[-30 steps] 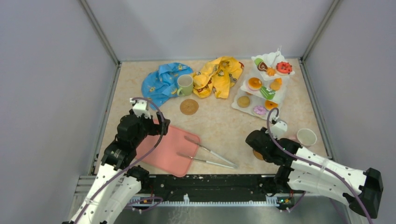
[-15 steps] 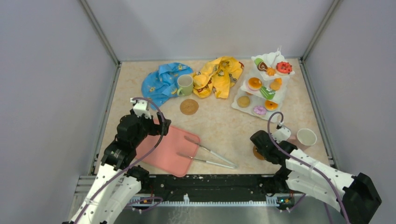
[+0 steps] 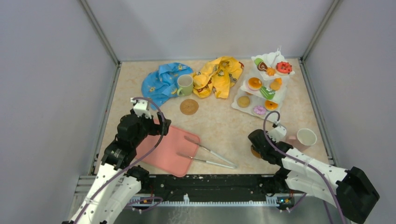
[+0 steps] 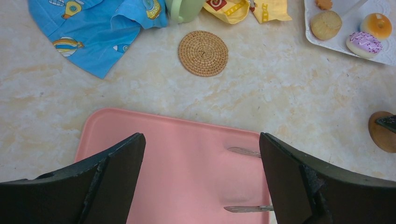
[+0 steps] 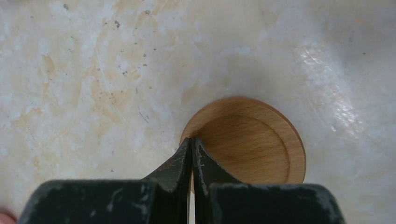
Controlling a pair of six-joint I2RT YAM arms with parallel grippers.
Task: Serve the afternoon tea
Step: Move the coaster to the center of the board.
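Wooden coaster (image 5: 247, 140): right jaws pressed together at its rim.

Tongs (image 3: 210, 150) lie half on the tray (image 3: 161, 156), a coaster (image 3: 189, 106) behind.

Two mugs (image 3: 185, 85), two coasters (image 3: 189, 107), two cloths (image 3: 161, 81)

Two white arms with black joints, seen from above. The left arm (image 3: 114, 161) rises from its base at seven o'clock and reaches toward one o'clock, its wrist bent downward. The left gripper (image 4: 201, 137) hangs in the air facing more level than down, its two dark fingers (image 4: 116, 163) spread wide apart. The right arm (image 3: 313, 170) lies low, stretching from five o'clock toward ten o'clock. The right gripper (image 5: 192, 145) points down, its black fingertips (image 5: 180, 161) pressed together with no gap between them.
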